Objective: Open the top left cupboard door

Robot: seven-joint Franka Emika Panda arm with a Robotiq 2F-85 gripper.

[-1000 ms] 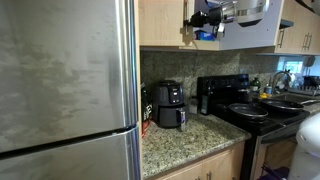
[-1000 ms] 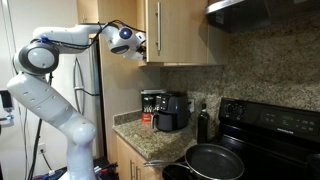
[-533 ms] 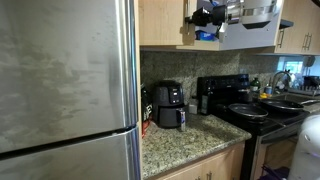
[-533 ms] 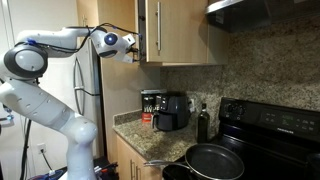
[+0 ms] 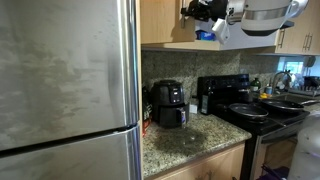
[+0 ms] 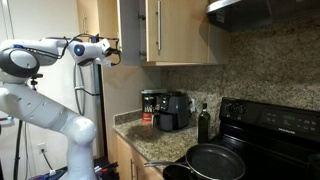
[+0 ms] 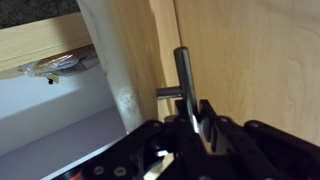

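The gripper [image 7: 192,120] is clamped on the slim bar handle [image 7: 183,75], which in the wrist view runs straight down between its dark fingers. The tan face of the cupboard door [image 7: 255,60] fills the right of that frame. Left of the door's pale free edge the inside of the cupboard [image 7: 50,110] is exposed, with a wooden board [image 7: 40,45] crossing the upper left corner.

A second ago the door was already partly open, and half a second ago it stood wider. Now, in an exterior view, the door [image 6: 131,30] stands well out from the front at the top middle of the frame. The gripper [image 6: 107,50] and arm [image 6: 45,55] have drawn back toward the left edge. I judge the opening mostly done, with a little more swing needed, if any.

For room, the neighbouring door [image 6: 185,30] to the right is open and out of the swing. The worktop [image 6: 135,128] and the black appliance [image 6: 172,110] lie well below the door's lower edge. The tight side looks to be the hinge side. The fridge [image 5: 65,80] stands near the cupboard there, so further swing would carry door and gripper toward it, and the pull should ease off soon.
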